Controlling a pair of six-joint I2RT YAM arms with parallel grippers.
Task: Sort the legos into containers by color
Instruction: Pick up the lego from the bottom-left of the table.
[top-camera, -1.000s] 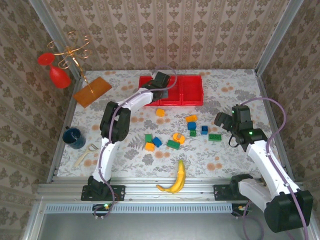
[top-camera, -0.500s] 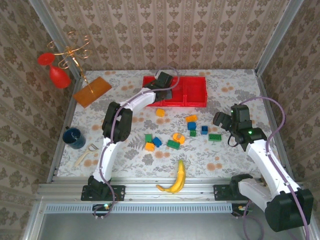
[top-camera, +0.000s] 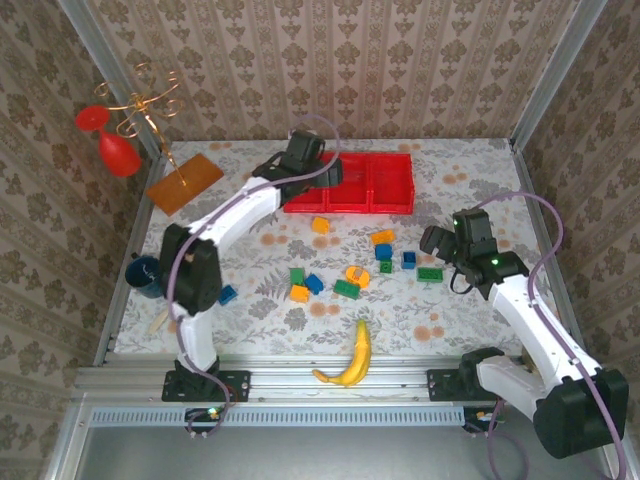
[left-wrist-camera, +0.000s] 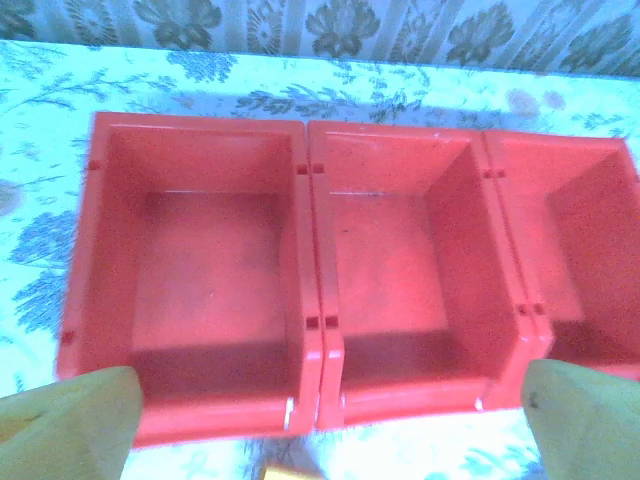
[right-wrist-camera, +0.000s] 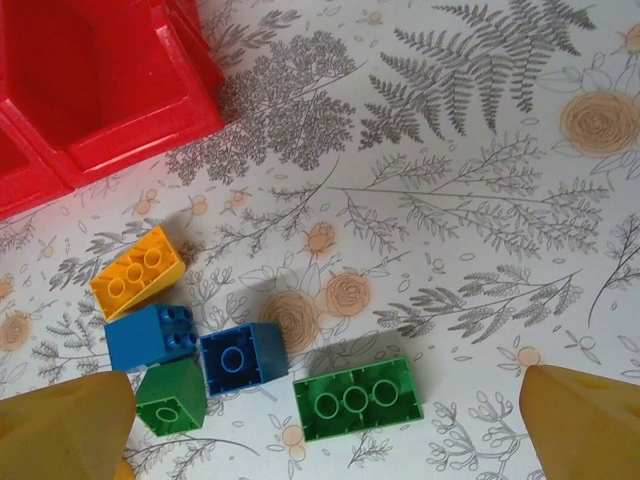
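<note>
Seeing left gripper (left-wrist-camera: 327, 425) go from pinched to spread above red tray (left-wrist-camera: 315, 250), tray nudged toward 3 o'clock. My read: compartments (left-wrist-camera: 390, 260) bare, legos (top-camera: 346, 289) loose at tray's 6 o'clock, nothing sorted. Right gripper (right-wrist-camera: 322, 425) spread.

tray (left-wrist-camera: 315, 250): right end in full view | left end under left gripper (top-camera: 326, 171) (top view)
</note>
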